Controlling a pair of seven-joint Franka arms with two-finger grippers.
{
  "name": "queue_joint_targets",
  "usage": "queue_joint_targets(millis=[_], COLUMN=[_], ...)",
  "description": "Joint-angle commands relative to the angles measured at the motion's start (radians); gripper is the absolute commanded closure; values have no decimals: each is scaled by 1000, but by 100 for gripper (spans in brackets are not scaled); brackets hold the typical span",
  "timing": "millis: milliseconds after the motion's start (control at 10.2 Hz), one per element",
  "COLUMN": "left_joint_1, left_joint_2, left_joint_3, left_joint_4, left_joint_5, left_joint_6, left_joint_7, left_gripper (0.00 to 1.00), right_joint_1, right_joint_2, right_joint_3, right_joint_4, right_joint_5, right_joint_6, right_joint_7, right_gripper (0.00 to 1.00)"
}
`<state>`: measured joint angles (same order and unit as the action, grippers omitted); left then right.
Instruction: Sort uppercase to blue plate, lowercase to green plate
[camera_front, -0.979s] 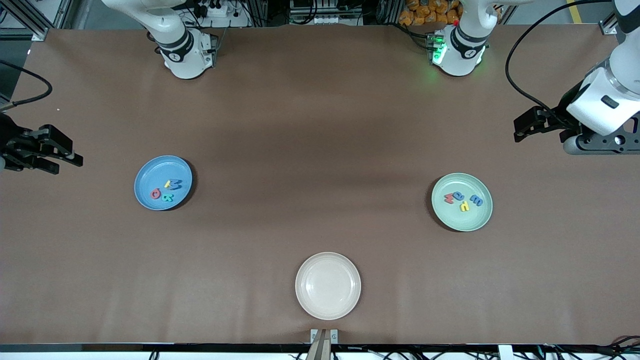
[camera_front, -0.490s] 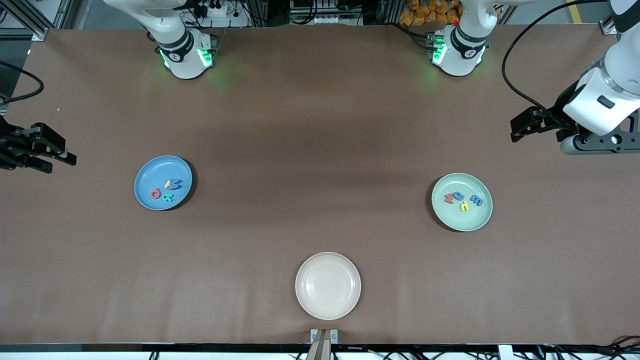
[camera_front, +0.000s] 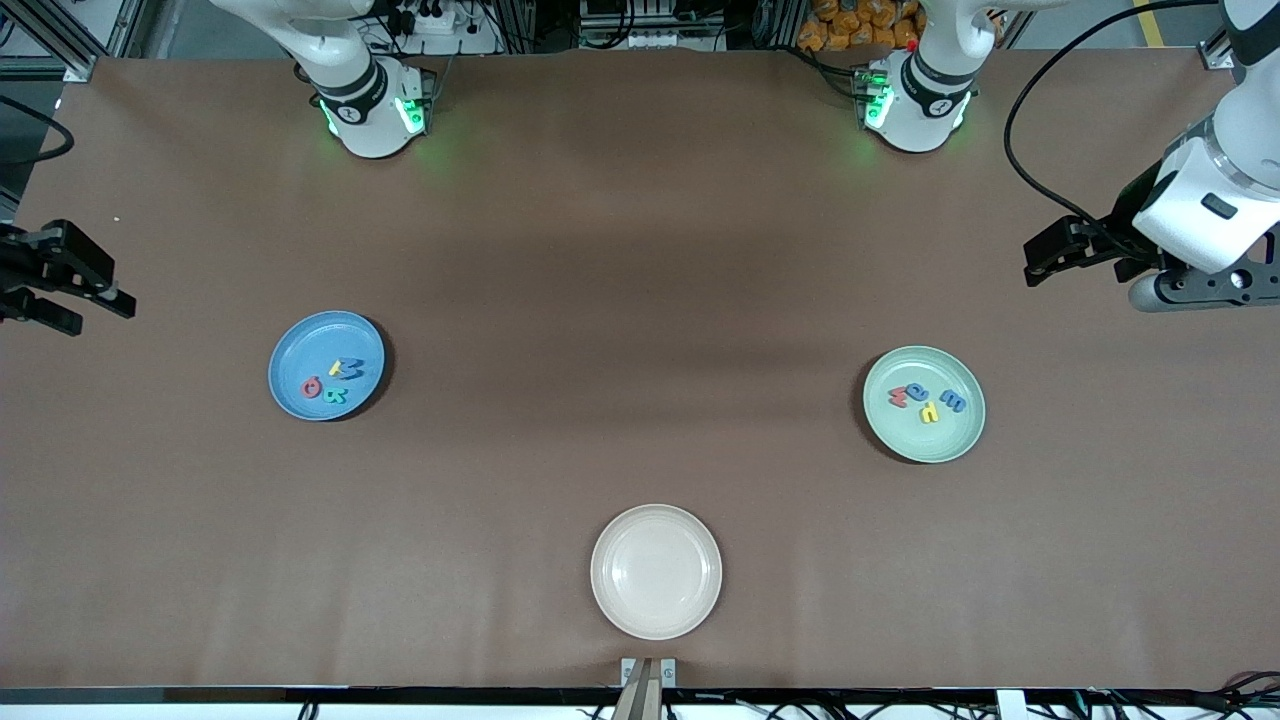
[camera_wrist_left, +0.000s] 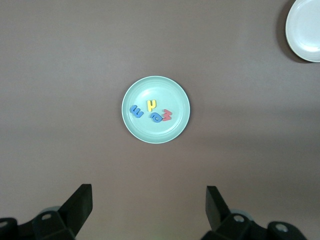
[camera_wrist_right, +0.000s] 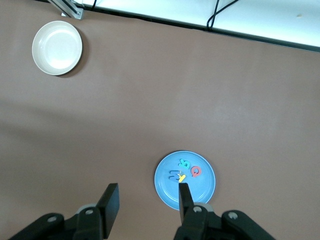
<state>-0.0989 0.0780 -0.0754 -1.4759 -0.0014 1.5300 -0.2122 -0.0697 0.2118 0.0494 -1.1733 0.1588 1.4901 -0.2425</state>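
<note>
The brown tabletop (camera_front: 640, 300) is seen spread wide, and three plates are laid out on it. The blue plate (camera_front: 326, 365) is set toward the right arm's end, the green plate (camera_front: 924, 404) toward the left arm's end, and a cream plate (camera_front: 656, 571) is placed between them, nearest the front camera, with nothing seen in it. The left hand (camera_front: 1040, 259) is held up over bare tabletop at the left arm's end, away from the green plate, and its fingers (camera_wrist_left: 80, 202) are spread wide apart with nothing between them. The right hand (camera_front: 88, 292) is held at the edge of the front view at the right arm's end, over the tabletop and clear of the blue plate; its fingers (camera_wrist_right: 110, 201) are parted and nothing is gripped. Now the small pieces: on the blue plate the uppercase (camera_front: 336, 380) letters are gathered in a tight cluster, a red ring, a yellow piece, a blue piece and a teal piece being made out in the right wrist view. On the green plate the lowercase (camera_front: 928, 400) letters are grouped close together, a red w, a yellow hooked one and two blue ones being shown in the left wrist view.
</note>
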Motion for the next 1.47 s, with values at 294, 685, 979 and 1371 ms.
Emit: queue_joint_targets(millis=[294,685,979,1371], left_joint_1=[5,7,7,4], left_joint_2=[0,0,0,0], left_joint_3=[0,0,0,0], left_joint_4=[11,11,11,9], left_joint_5=[-3,-2,1,6], left_joint_6=[1,1,1,1], left_joint_7=[-1,0,1,-12], left_gripper=[0,0,0,0], right_joint_1=[-28,-30,-28,-30], right_joint_2=[-169,-233,-258,-322], right_joint_3=[37,32,30,30], right_joint_4=[-236,-290,-307,-414], right_joint_5=[-174,-189,-191,-191], right_joint_6=[78,6,-13,39], right_joint_7=[43,84,84,86], right_gripper=[45,44,43,43])
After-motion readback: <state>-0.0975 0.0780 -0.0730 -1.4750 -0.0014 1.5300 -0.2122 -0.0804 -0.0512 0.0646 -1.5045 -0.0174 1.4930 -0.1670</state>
